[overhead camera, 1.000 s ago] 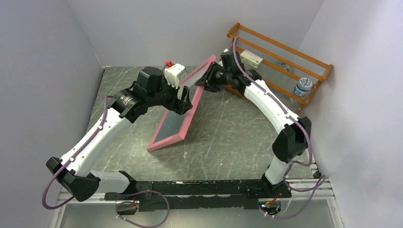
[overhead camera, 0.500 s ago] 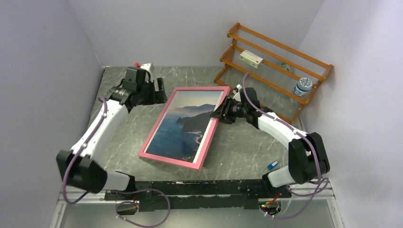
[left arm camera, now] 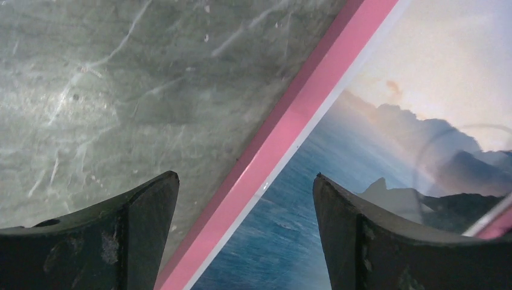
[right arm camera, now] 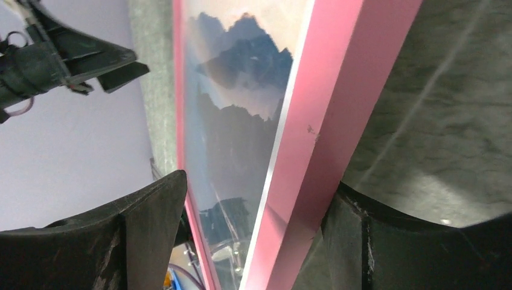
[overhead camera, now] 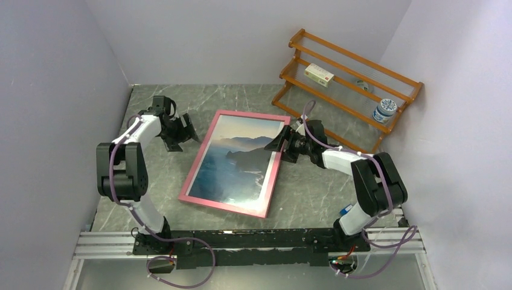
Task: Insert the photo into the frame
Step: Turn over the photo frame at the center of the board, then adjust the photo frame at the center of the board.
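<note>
The pink frame (overhead camera: 199, 158) rests tilted on the table, front up, its right edge still raised, with the sea-and-cliffs photo (overhead camera: 238, 163) showing inside it. My left gripper (overhead camera: 184, 134) is open and empty, just off the frame's upper left edge. In the left wrist view the frame's pink rail (left arm camera: 290, 130) and the photo (left arm camera: 362, 157) lie below the open gripper (left arm camera: 244, 176). My right gripper (overhead camera: 279, 145) is open, low at the frame's right edge. In the right wrist view the gripper (right arm camera: 259, 181) straddles the pink rail (right arm camera: 338, 78), one finger against its outer side, beside the photo (right arm camera: 241, 90).
An orange wooden rack (overhead camera: 350, 78) stands at the back right with a small box (overhead camera: 319, 74) and a blue-and-white jar (overhead camera: 384, 110) on it. A small blue object (overhead camera: 346, 209) lies by the right arm's base. Walls close in on three sides.
The frame went from standing on edge between both grippers to lying tilted, face up. My left arm drew back to the left. My right gripper came down with the frame's right edge.
</note>
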`<state>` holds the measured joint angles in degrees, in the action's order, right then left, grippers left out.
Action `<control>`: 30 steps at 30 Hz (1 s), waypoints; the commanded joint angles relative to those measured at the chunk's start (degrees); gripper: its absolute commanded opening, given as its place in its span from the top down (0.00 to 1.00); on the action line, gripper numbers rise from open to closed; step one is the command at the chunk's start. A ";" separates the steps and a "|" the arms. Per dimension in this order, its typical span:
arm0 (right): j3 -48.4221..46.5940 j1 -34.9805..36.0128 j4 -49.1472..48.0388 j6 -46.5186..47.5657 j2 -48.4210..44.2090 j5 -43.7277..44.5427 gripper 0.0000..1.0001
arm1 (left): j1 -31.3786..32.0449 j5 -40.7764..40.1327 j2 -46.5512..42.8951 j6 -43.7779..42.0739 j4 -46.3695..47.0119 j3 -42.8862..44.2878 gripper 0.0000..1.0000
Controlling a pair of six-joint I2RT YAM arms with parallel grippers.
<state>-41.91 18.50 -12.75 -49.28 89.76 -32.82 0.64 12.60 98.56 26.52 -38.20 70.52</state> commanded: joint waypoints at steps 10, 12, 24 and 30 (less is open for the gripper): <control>-12.46 -0.84 16.85 3.65 8.22 15.14 0.13 | -7.55 19.90 8.34 2.47 10.45 -0.84 0.18; -14.25 -0.88 20.42 3.58 9.59 15.51 0.13 | -7.55 20.32 9.15 2.65 10.06 -0.89 0.18; -21.66 0.40 14.88 2.74 21.04 5.62 0.21 | -7.93 15.05 9.15 5.03 6.51 -0.46 0.22; -33.16 0.53 17.42 7.58 25.57 4.50 0.24 | -12.69 7.64 2.45 4.84 3.13 2.94 0.21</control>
<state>-69.38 18.33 5.45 -45.91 113.95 -27.73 -8.82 26.65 107.94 31.18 -32.27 69.52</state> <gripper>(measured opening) 0.766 0.781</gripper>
